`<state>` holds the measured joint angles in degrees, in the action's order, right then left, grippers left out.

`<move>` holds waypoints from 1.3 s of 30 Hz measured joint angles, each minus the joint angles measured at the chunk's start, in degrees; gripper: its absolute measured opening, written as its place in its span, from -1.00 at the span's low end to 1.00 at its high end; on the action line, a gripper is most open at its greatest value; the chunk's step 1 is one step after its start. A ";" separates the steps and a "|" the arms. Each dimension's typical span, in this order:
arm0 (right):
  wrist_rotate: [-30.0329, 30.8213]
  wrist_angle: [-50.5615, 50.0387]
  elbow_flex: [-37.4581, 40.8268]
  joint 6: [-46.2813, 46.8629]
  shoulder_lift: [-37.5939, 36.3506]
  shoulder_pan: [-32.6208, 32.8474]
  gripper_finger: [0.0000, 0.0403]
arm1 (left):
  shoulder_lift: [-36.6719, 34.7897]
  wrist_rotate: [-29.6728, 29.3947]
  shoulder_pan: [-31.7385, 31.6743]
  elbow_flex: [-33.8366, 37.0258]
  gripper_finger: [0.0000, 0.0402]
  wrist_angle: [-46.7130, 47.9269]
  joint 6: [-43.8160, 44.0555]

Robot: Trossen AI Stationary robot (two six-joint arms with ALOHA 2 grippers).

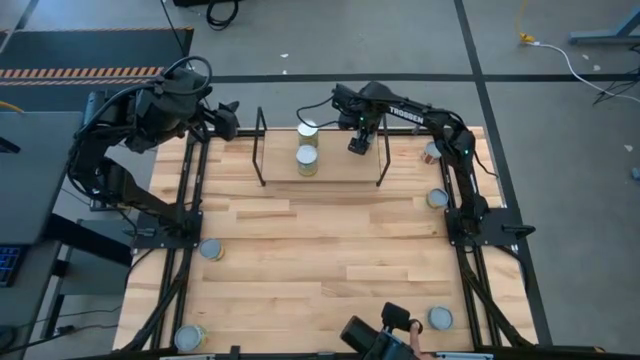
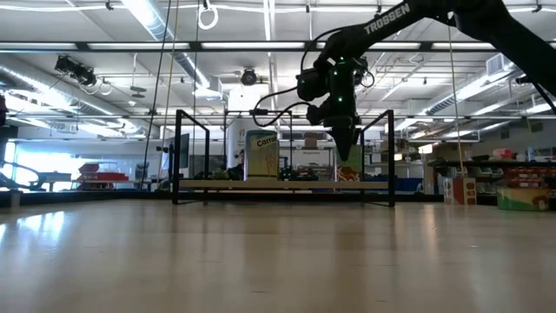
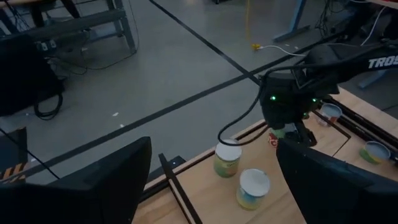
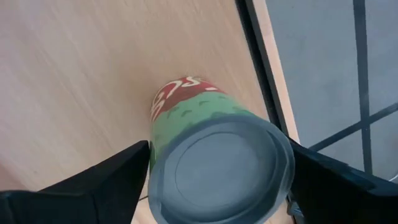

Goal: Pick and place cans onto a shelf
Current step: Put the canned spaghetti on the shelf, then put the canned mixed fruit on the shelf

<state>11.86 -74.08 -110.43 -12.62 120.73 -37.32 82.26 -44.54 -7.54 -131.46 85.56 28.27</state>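
Observation:
The shelf (image 1: pixel 335 172) stands at the table's far edge, its board between two black end frames. Two cans (image 1: pixel 308 133) (image 1: pixel 307 160) stand on it left of centre. My right gripper (image 1: pixel 358 146) is over the shelf's right part, shut on a green-labelled can (image 4: pixel 205 118) with red print; this can also shows in the low view (image 2: pixel 350 165), its bottom at the board. My left gripper (image 1: pixel 228 118) is open and empty beyond the table's far left corner, left of the shelf. My right gripper pinches the green can's upper wall just below the lid (image 4: pixel 221 177) between its two fingers (image 4: pixel 106 180), one on each side. The fingers come from above, pointing down. The can stands upright; whether its bottom rests on the shelf board, I cannot tell.
Loose cans stand on the table: two at the near left (image 1: pixel 211 250) (image 1: pixel 190 338), one at the near right (image 1: pixel 440 319), two by the right rail (image 1: pixel 437 198) (image 1: pixel 431 152). The shelf's right end frame (image 1: pixel 380 150) is close to my right gripper. The table's middle is bare wood.

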 joint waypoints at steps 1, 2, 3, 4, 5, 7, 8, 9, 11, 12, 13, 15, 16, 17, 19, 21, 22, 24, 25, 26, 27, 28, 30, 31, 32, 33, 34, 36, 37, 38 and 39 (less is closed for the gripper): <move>0.00 0.04 0.00 0.27 -0.02 -0.02 0.81 | 0.00 0.03 0.03 0.00 0.76 0.00 0.00; -0.01 0.09 0.00 0.48 -0.04 -0.04 0.82 | 0.00 0.04 0.04 0.00 0.76 0.00 0.02; -0.16 0.00 -0.04 0.82 -0.04 -0.03 0.82 | 0.00 0.02 0.03 0.00 0.76 0.00 0.02; -0.69 -0.10 -0.16 1.05 -0.04 -0.02 0.82 | 0.00 0.03 0.01 0.00 0.76 0.00 0.02; -1.47 -0.13 -0.43 1.46 -0.04 0.01 0.82 | 0.00 0.06 0.01 0.00 0.76 0.00 0.02; -3.11 0.00 -1.23 2.51 -0.07 0.08 0.82 | 0.00 0.73 0.01 0.00 0.76 0.02 0.02; -3.39 0.02 -1.69 2.93 -0.09 0.18 0.82 | 0.00 1.45 0.01 0.00 0.76 0.02 0.00; -3.58 0.02 -2.18 3.34 -0.09 0.30 0.82 | 0.00 2.25 0.01 0.00 0.76 0.00 -0.16; -3.32 0.09 -3.21 3.79 -0.09 0.64 0.82 | 0.00 3.38 0.01 0.00 0.76 0.03 -0.34; -2.91 0.12 -3.82 3.95 -0.09 0.86 0.82 | 0.00 3.73 0.01 0.00 0.76 0.04 -0.37; -2.54 0.11 -4.46 4.09 -0.09 1.13 0.82 | 0.00 3.95 0.04 0.00 0.76 0.05 -0.40; -1.88 0.02 -5.73 4.42 -0.09 1.66 0.82 | 0.00 4.19 0.50 0.00 0.76 0.37 -0.40; -1.35 -0.16 -6.49 5.16 -0.09 1.99 0.82 | 0.00 4.60 0.89 0.00 0.76 0.81 -0.24; -0.98 -0.48 -7.34 6.08 -0.09 2.31 0.82 | 0.00 5.41 1.44 0.00 0.76 1.57 -0.01; -0.84 -0.91 -8.60 8.88 -0.69 3.27 0.82 | -0.02 8.18 2.94 -0.02 0.76 4.06 1.33; -0.52 -0.38 -8.81 13.55 -2.46 4.94 0.82 | -0.16 9.90 5.08 0.75 0.76 4.12 2.47; -0.49 -0.11 -8.81 15.92 -3.64 5.98 0.82 | -0.59 11.33 6.42 1.84 0.76 4.18 2.55; -0.34 0.44 -8.83 19.98 -6.43 8.52 0.81 | -1.41 15.79 9.22 4.26 0.76 4.47 3.20; 0.22 0.91 -8.83 21.88 -7.93 10.02 0.81 | -1.94 18.23 10.53 5.81 0.76 4.12 4.43; 1.14 1.26 -8.83 23.35 -9.69 11.60 0.80 | -2.82 20.83 12.21 8.00 0.76 4.37 5.81; 2.30 1.47 -8.83 24.80 -11.54 13.56 0.80 | -3.52 23.16 13.93 10.42 0.76 4.48 7.08; 3.82 1.72 -8.83 26.19 -13.55 15.56 0.79 | -4.37 25.36 15.80 13.02 0.76 4.37 8.64; 6.72 1.79 -8.90 28.69 -17.40 19.81 0.79 | -5.90 29.21 19.64 18.92 0.76 4.42 11.93; 7.96 1.77 -8.90 29.77 -19.22 21.87 0.79 | -6.66 32.17 21.52 22.21 0.76 4.43 14.38; 9.16 1.64 -8.90 30.87 -20.84 23.80 0.79 | -7.25 35.51 23.46 25.45 0.76 4.34 17.21; 10.20 1.36 -8.90 32.22 -22.43 25.62 0.78 | -7.89 39.42 25.36 29.05 0.76 4.16 20.64; 11.17 1.02 -8.90 33.80 -23.83 27.31 0.78 | -8.37 43.80 27.27 32.41 0.76 3.93 24.48; 12.28 0.19 -8.90 36.90 -26.38 29.68 0.78 | -9.05 52.93 31.76 39.03 0.76 3.34 31.93; 12.56 -0.31 -8.90 38.11 -27.42 30.64 0.78 | -9.17 57.61 33.95 42.10 0.76 2.80 35.55; 12.59 -0.56 -8.90 38.84 -28.38 31.35 0.78 | -9.18 61.93 36.15 44.96 0.76 2.03 38.60; 12.71 -0.78 -8.90 39.33 -29.05 31.98 0.78 | -9.14 65.92 38.34 47.76 0.76 0.77 41.29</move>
<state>24.57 -74.86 -119.33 26.71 91.68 -5.34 73.12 21.39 30.79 -83.70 86.33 69.56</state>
